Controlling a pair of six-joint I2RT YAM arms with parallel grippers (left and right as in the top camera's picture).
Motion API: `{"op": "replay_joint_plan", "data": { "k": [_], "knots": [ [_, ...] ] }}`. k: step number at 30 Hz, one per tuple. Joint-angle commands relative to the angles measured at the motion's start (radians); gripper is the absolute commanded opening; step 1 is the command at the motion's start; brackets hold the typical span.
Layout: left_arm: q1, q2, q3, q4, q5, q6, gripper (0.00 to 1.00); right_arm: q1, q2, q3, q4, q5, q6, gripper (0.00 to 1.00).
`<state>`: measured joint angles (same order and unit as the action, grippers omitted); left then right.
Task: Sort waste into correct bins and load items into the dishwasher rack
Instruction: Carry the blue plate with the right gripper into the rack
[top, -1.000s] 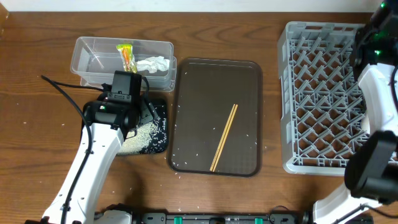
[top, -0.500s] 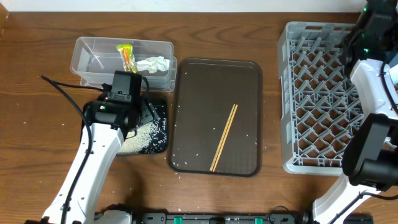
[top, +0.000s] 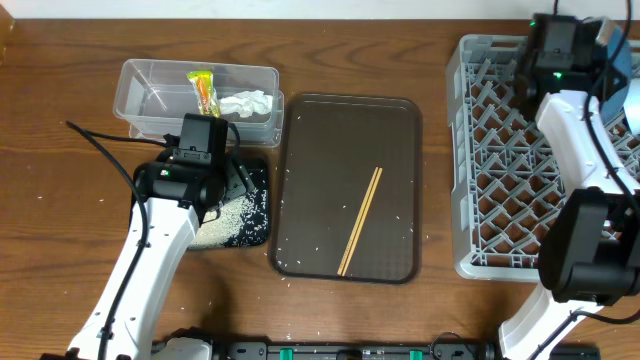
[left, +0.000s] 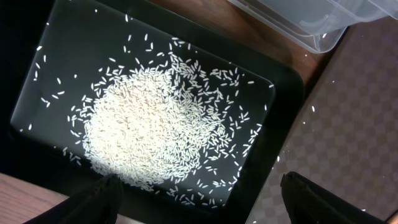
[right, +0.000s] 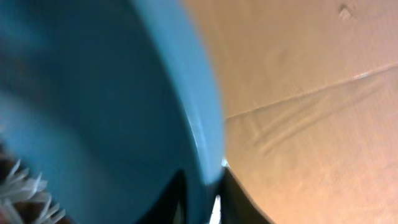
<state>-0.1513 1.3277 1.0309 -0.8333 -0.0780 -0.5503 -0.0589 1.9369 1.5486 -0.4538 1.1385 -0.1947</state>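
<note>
My left gripper (left: 202, 199) is open and empty well above the black tray (left: 286, 106), which holds a pile of white rice (left: 146, 130). In the overhead view the tray (top: 257, 190) lies under my left wrist. The clear tub (top: 150, 95) holds the snack wrapper (top: 203, 90) and the tissue (top: 247, 102). Wooden chopsticks (top: 362, 220) lie on the brown serving tray (top: 300, 180). My right gripper (right: 202, 193) is shut on the rim of the blue dish (right: 93, 93), held over the far right of the grey rack (top: 500, 200). The cups and small bowl are out of view.
Loose rice grains are scattered on the brown tray and on the wooden table around it. A cable (top: 100, 140) runs left of my left arm. The rack fills the right side of the table.
My right arm has swung left and further into view over the rack's far edge, carrying the blue dish. The left arm has not moved.
</note>
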Motion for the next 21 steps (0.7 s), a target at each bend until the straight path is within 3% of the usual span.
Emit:
{"op": "replay_joint_plan", "data": {
  "k": [1,2,11,16,21],
  "knots": [
    [0.006,0.005,0.007,-0.003,-0.001,-0.005,0.84,0.026,0.043,-0.026,-0.069,-0.238,0.136,0.29],
    [0.006,0.005,0.007,-0.003,-0.001,-0.005,0.84,0.029,0.040,-0.026,-0.088,-0.267,0.138,0.39],
    [0.006,0.005,0.007,-0.003,-0.001,-0.005,0.85,0.049,-0.095,-0.026,-0.131,-0.344,0.142,0.85],
    [0.006,0.005,0.007,-0.003,-0.001,-0.005,0.85,0.051,-0.255,-0.025,-0.127,-0.513,0.142,0.90],
    [0.006,0.005,0.007,-0.003,-0.001,-0.005,0.84,0.051,-0.361,-0.026,-0.166,-0.984,0.142,0.89]
  ]
}}
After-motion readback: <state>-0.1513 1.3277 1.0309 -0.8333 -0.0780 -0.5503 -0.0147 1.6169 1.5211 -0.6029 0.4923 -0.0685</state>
